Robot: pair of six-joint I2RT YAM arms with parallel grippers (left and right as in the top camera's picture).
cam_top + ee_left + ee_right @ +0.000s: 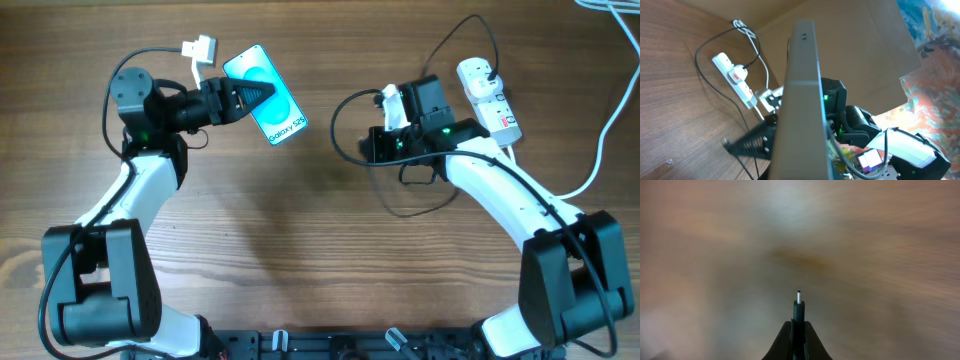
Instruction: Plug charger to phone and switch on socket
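Right wrist view: the right gripper [799, 332] has its jaws pressed together on the charger [798, 311] just behind the plug. The small metal tip sticks straight out ahead over a blurred table [715, 255].

To the left in the overhead view, the left gripper [255, 96] pinches the phone [280, 118] face to back near one long edge. It holds the phone clear of the table, with the end bearing the printed name angled towards the right arm. The two are near but apart.

The port itself cannot be made out, so I would line the plug's axis up with the middle of that thin end before closing in. Then I would push straight along the phone's length, not at a slant, while the left grip braces against the push. The black cable loops loosely beside the right arm and should not snag.

The socket [490, 98] lies far right, and its switch remains to be pressed.
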